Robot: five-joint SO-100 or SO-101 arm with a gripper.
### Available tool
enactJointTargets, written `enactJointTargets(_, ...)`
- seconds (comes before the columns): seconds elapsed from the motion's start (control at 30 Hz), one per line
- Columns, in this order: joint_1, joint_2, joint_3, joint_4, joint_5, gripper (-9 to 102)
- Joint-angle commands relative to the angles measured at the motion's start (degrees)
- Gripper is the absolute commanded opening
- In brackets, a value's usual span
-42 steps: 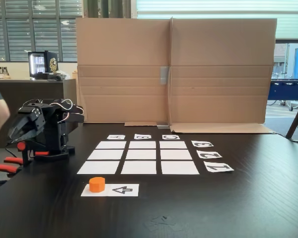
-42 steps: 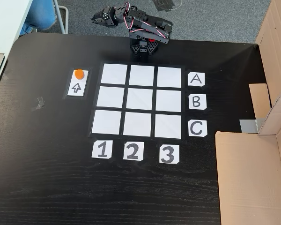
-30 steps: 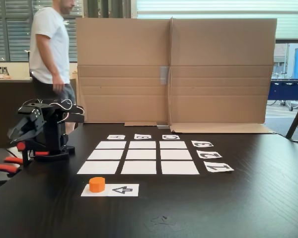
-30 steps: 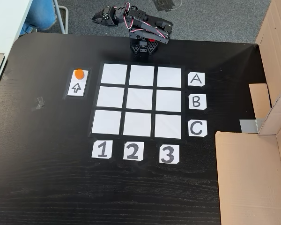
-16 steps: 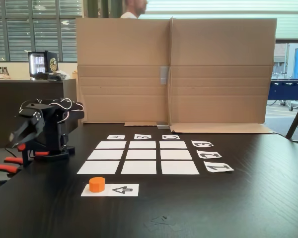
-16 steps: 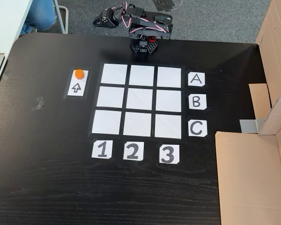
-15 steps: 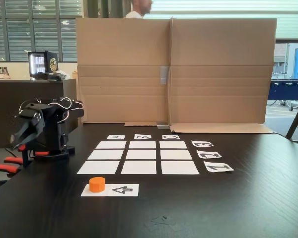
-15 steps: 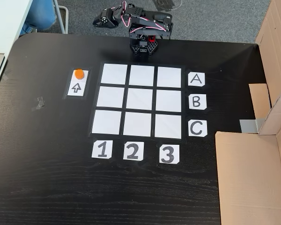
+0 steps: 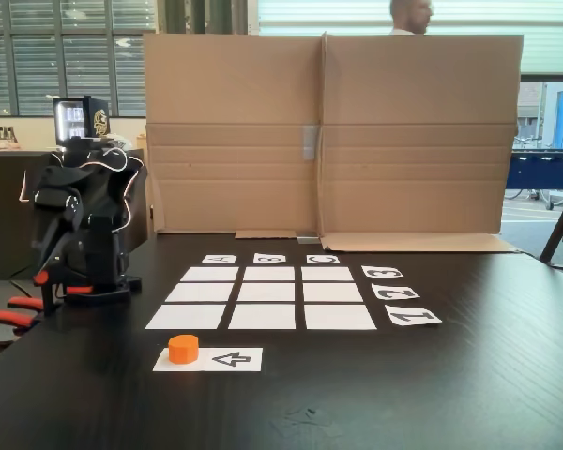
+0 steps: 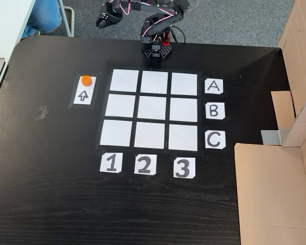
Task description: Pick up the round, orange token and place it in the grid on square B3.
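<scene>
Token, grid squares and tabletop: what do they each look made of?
The token looks like matte orange plastic: uniform colour, crisp flat top, no gloss. The grid squares seem to be plain white paper, lying flat and thin with no visible thickness. The tabletop appears to be dark wood or wood-look laminate, with fine grain streaks and a soft sheen; which one is unclear.

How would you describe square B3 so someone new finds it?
On the black table lies the grid of nine white squares. Square B3 is in its middle row, beside the B card, above the 3 card.
</scene>
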Motion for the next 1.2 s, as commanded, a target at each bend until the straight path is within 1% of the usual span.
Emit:
enactJointTargets(0.0, -1.3, -6.8, -10.5, 5.2, -2.4, 17)
enactJointTargets(0.1, -2.0, -10.1, -14.5, 7.2, -4.9, 30)
enactJointTargets(0.17, -2.5, -12.7, -18.0, 9.4, -7.4, 33)
enactJointTargets(0.23, -2.9, -15.7, -22.4, 13.9, -10.7, 38)
enactJointTargets(0.33, -3.1, -19.8, -29.2, 21.9, -16.2, 42)
enactJointTargets(0.43, -3.5, -22.5, -33.5, 27.2, -20.7, 45)
enactJointTargets(0.63, -4.0, -25.3, -34.7, 28.0, -30.1, 54)
enactJointTargets(0.7, -4.8, -27.3, -36.4, 28.0, -31.6, 55)
enactJointTargets(1.0, -10.3, -38.0, -44.4, 28.0, -30.8, 56)
enactJointTargets(1.17, -14.1, -43.0, -46.6, 28.0, -27.2, 56)
